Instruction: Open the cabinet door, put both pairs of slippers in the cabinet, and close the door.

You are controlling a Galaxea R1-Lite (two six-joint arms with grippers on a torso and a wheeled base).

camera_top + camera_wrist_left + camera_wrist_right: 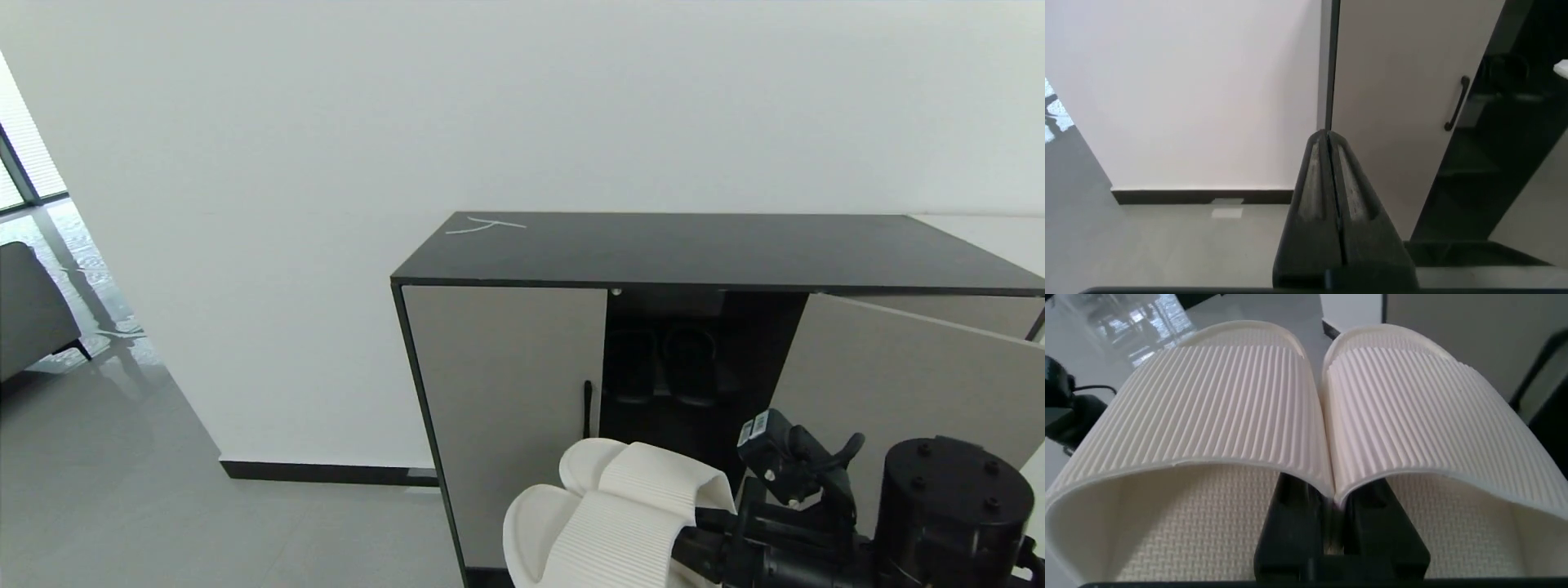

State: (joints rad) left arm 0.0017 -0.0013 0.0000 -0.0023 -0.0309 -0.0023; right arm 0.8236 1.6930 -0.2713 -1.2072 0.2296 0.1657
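Between R gripper [1333,508] jaws: white slippers [1217,400], inner edges pinched.

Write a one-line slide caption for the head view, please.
Right gripper holds white slippers before the open cabinet, where a dark pair sits inside.

You face a plain white wall [326,163]. Along its foot runs a dark baseboard [326,472], meeting a glossy grey floor [163,506]. Far to your left stands a grey sofa [28,306] with one thin dark leg showing. Beyond it, a window [24,155] with blinds throws bright reflections onto the floor.
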